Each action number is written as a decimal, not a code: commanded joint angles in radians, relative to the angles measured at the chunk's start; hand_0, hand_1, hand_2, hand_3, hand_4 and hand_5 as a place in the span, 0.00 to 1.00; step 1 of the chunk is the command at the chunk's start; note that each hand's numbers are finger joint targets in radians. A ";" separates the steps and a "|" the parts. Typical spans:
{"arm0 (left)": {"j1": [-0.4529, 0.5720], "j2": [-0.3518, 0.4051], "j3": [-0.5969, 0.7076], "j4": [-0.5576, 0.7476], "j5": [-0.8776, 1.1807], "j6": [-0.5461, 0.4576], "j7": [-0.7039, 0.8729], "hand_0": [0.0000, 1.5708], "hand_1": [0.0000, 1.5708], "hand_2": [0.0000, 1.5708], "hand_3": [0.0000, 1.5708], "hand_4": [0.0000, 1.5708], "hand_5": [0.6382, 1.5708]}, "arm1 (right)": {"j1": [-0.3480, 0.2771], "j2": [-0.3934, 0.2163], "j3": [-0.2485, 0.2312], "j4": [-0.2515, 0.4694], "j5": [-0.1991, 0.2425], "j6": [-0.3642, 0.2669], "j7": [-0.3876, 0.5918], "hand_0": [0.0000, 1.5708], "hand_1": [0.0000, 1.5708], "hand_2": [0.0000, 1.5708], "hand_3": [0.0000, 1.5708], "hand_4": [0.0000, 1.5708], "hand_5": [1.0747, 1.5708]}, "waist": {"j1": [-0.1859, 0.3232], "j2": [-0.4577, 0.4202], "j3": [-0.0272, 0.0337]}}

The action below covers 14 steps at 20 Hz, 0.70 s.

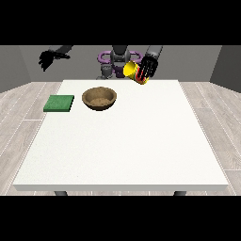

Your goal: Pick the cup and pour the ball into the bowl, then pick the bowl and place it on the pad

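My hand at the view's left (47,59) hangs in the air up at about ten o'clock from the table's middle, raised above and beyond the far left corner, touching nothing; its fingers droop loosely and hold nothing, so I count it open. Below it, at nine o'clock on the white table (122,155), the green pad (59,103) lies flat at the left edge. Just beside the pad, at its three o'clock, the brown bowl (99,98) stands upright, near the pad but apart from it. I see no ball inside it. Farther right, at about one o'clock from the bowl, my hand at the view's right (148,67) has its fingers curled round the yellow cup (133,71), which is tilted in the air above the table's far edge, its mouth turned down toward the left.
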 commanded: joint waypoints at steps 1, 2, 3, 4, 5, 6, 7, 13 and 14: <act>-0.079 -0.029 -0.123 0.027 -0.182 -0.041 0.144 0.99 0.99 1.00 1.00 1.00 0.61 | -0.003 -0.008 -0.005 0.041 -0.005 0.016 0.005 0.00 0.00 0.00 0.00 0.00 1.00 | 0.001 -0.055 0.0012; -0.088 -0.002 -0.141 0.027 -0.211 -0.048 0.124 0.99 0.99 1.00 1.00 1.00 0.65 | 0.001 -0.014 -0.015 0.044 0.009 -0.003 -0.022 0.00 0.00 0.00 0.00 0.00 1.00 | 0.007 -0.038 0.0008; -0.096 -0.045 -0.179 0.037 -0.271 -0.031 0.189 0.99 0.99 1.00 1.00 0.97 0.71 | 0.011 0.003 0.002 0.050 0.012 0.009 -0.023 0.00 0.00 0.00 0.00 0.00 1.00 | -0.004 -0.046 0.0009; -0.121 -0.055 -0.201 0.054 -0.308 -0.061 0.224 0.98 0.98 1.00 1.00 0.95 0.75 | -0.008 -0.021 -0.004 0.053 -0.007 0.039 0.000 0.00 0.00 0.00 0.00 0.00 1.00 | -0.018 -0.045 0.0008; -0.136 -0.063 -0.229 0.056 -0.352 -0.044 0.229 0.96 0.96 1.00 1.00 0.90 0.79 | -0.038 -0.018 -0.020 0.057 -0.010 0.017 -0.024 0.00 0.00 0.00 0.00 0.00 1.00 | -0.016 -0.002 0.0007; -0.162 -0.076 -0.266 0.057 -0.379 -0.125 0.234 0.96 0.96 1.00 1.00 0.88 0.82 | -0.035 -0.039 -0.022 0.085 -0.007 0.025 0.005 0.00 0.00 0.00 0.00 0.00 1.00 | 0.006 -0.038 0.0013; -0.120 -0.129 -0.303 0.071 -0.409 -0.127 0.253 0.95 0.95 1.00 1.00 0.96 0.73 | -0.022 -0.003 0.001 0.059 0.007 0.008 -0.006 0.00 0.00 0.00 0.00 0.00 1.00 | -0.017 -0.052 0.0003; -0.204 -0.136 -0.469 0.141 -0.605 -0.289 0.261 0.98 0.98 1.00 1.00 1.00 0.52 | -0.038 -0.005 0.011 0.077 0.000 0.054 -0.030 0.00 0.00 0.00 0.00 0.00 1.00 | -0.046 -0.025 0.0009; -0.199 -0.203 -0.513 0.129 -0.653 -0.303 0.311 0.98 0.98 1.00 1.00 0.99 0.56 | -0.073 -0.020 -0.005 0.103 -0.003 0.030 -0.007 0.00 0.00 0.00 0.00 0.00 1.00 | -0.008 -0.023 0.0006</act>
